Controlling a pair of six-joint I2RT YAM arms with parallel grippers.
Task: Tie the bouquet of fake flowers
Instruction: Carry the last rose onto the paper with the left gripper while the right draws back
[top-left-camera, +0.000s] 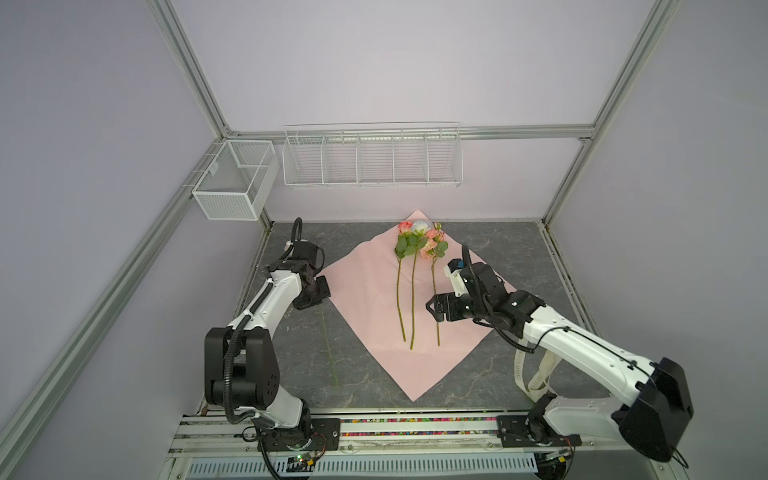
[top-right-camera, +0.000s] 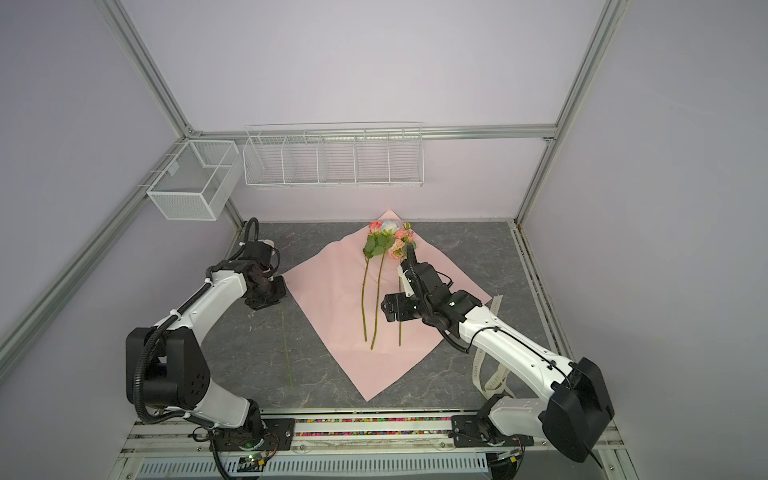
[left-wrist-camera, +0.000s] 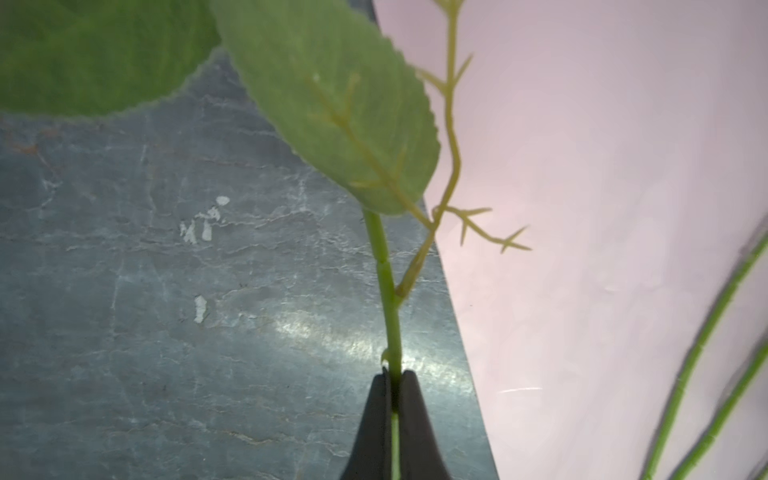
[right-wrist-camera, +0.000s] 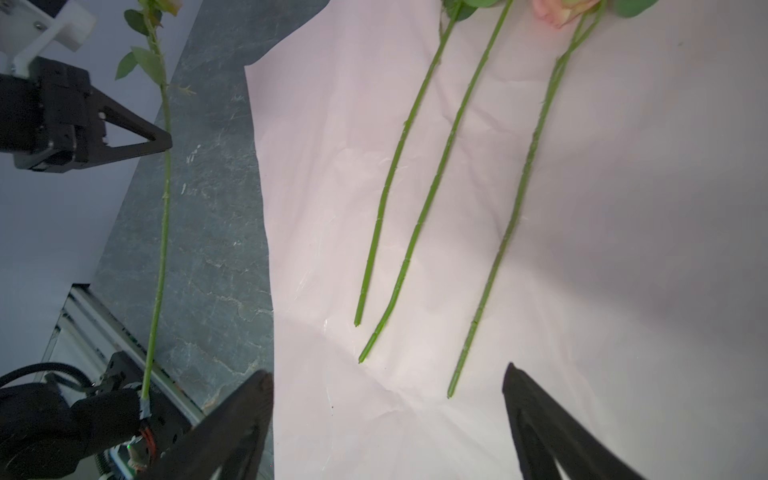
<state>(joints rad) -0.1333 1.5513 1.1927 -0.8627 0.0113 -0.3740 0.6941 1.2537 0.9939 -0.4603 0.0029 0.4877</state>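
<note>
Left gripper (left-wrist-camera: 394, 380) pinches lone thin green flower stem (left-wrist-camera: 389, 299), parallel to bouquet of fake flowers (top-left-camera: 420, 227) rightward on pink paper (top-left-camera: 365, 291); my right gripper (right-wrist-camera: 387, 370) spread.

bouquet (top-left-camera: 417, 243) on paper (top-left-camera: 365, 299) | lone stem (top-left-camera: 331, 353) left of paper | ribbon (top-left-camera: 519, 372) right of paper

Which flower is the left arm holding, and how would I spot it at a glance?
Find the pink paper spread like a diamond on the grey table; three long-stemmed flowers lie on it. Look just off its left edge, where the left arm's jaws are shut on a fourth stem. It alone is off the paper, over bare table, gripped near its leaves.
</note>
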